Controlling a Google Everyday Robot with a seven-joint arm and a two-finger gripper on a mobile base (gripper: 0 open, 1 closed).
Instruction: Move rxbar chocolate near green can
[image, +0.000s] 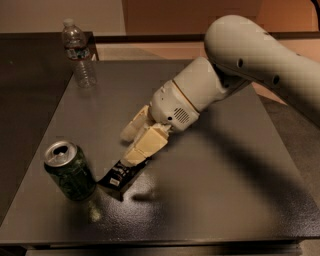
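The rxbar chocolate (121, 176), a small black wrapped bar with white lettering, lies tilted beneath my gripper (129, 154) at the front left of the table. The gripper is open above the bar's upper end and its cream fingers (146, 144) point down and to the left. The bar's lower end is on the table, right beside the green can (69, 171). The can stands upright with its silver top open, a short gap to the left of the bar.
A clear plastic water bottle (79, 54) stands upright at the table's back left corner. The dark table (220, 190) ends close in front of the can and bar. My white arm (240, 60) reaches in from the upper right.
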